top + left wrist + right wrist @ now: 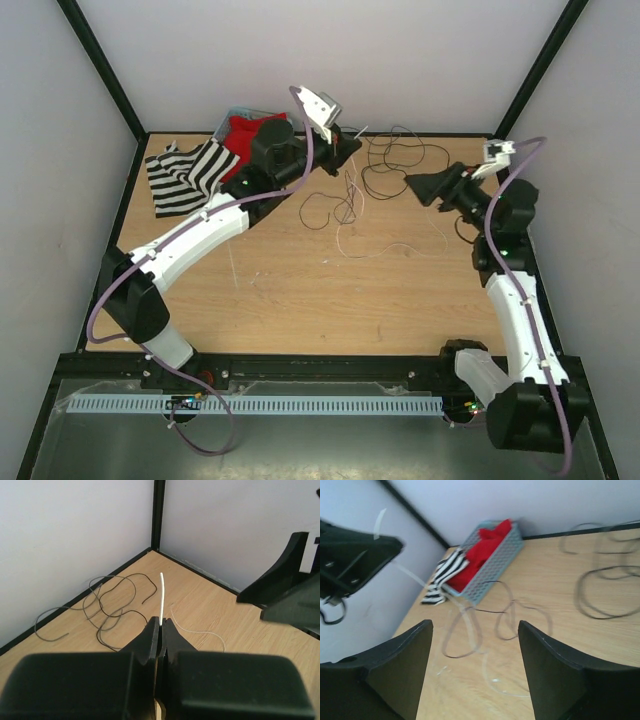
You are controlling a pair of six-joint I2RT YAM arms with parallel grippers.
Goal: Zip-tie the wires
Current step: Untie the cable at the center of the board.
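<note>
Nearest you, both arms reach from their bases out over the wooden table (300, 290). Your left gripper (160, 626) is pinched tight on a white wire (162, 594), whose end rises from between the fingertips as a thin white strip with a slight curve, held up off the wood. Your right gripper (475, 627) has its fingers spread wide with nothing between them, and it faces the left one from nearby. Beneath and beyond the two grippers, the wires (385, 165) lie loose on the table in dark loops with a pale strand or two, one pale strand running up to your left gripper. Farther back on the left, a grey-blue basket (496, 560) holds red cloth (487, 547), with a striped cloth (185, 172) spilling out beside it.
</note>
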